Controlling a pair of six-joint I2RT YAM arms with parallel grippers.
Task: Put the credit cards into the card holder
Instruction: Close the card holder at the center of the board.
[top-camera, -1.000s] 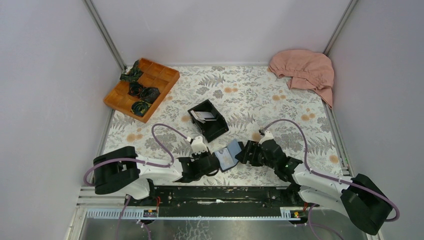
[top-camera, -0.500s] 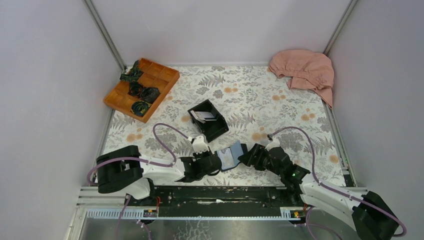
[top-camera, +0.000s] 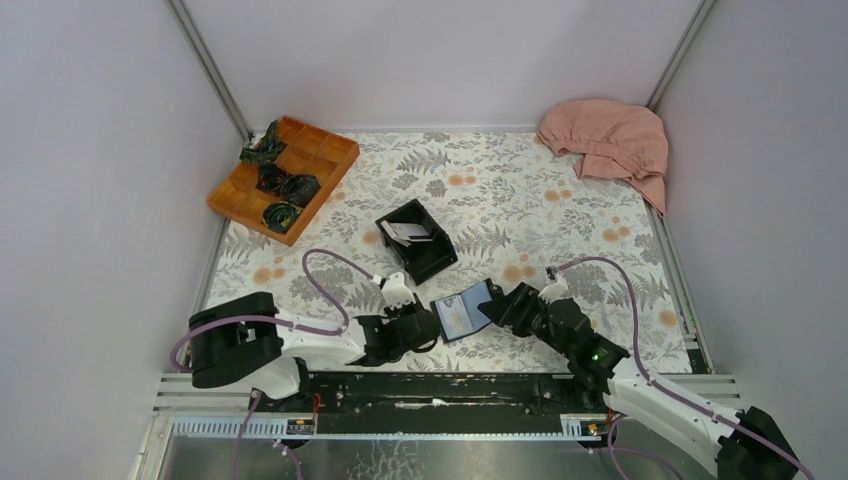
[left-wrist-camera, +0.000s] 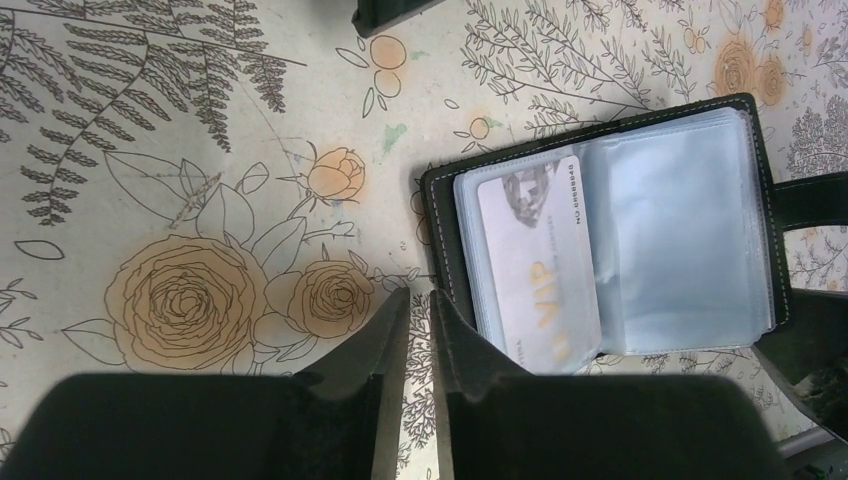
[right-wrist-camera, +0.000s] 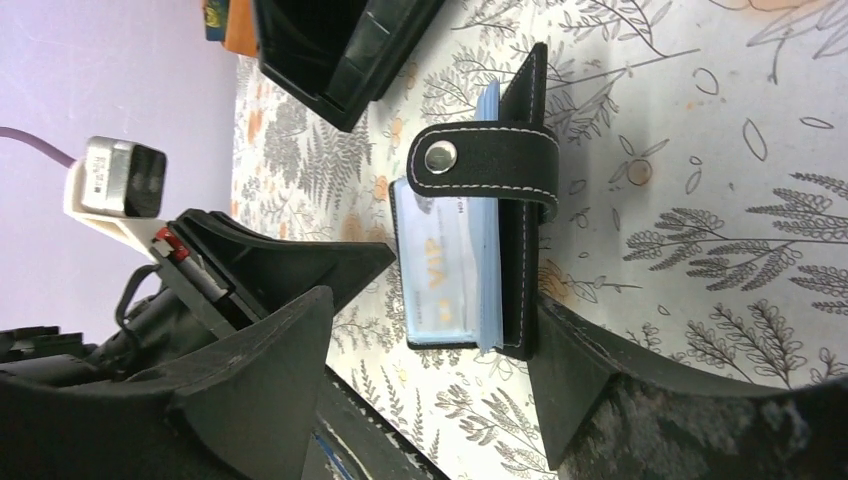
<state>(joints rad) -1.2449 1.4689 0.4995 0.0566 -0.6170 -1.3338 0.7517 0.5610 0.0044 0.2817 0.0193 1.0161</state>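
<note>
- Closing the right gripper (top-camera: 498, 306) from here could fold the card holder (left-wrist-camera: 680, 220) shut or tip it on edge. Its fingers are spread wide with the open holder between them, and one finger seems to rest against the black cover, so a squeeze would likely hide the pockets.
- Nudging forward with the left gripper (left-wrist-camera: 418, 300) could slide the holder across the floral table (left-wrist-camera: 150, 150). Its fingers are pinched almost together on nothing, so they would act as a blunt wedge.
- Tipping the holder may also spill the VIP card (left-wrist-camera: 535, 270). It lies in or on the left clear sleeve, and I cannot tell whether it is fully seated.
- Farther back and slightly left, the black box (top-camera: 435, 262) holds at least one more pale card (top-camera: 408, 230), well apart from both grippers. Reaching for it while neither gripper pins the holder could let the holder swing closed.
- The holder lies open near the table's near edge, between the two grippers. The left gripper is just beside its left edge and the right gripper straddles its right side.
- The snap strap (right-wrist-camera: 490, 165) hangs loose off the holder's right cover, close to the right gripper's fingers, where it could snag.
</note>
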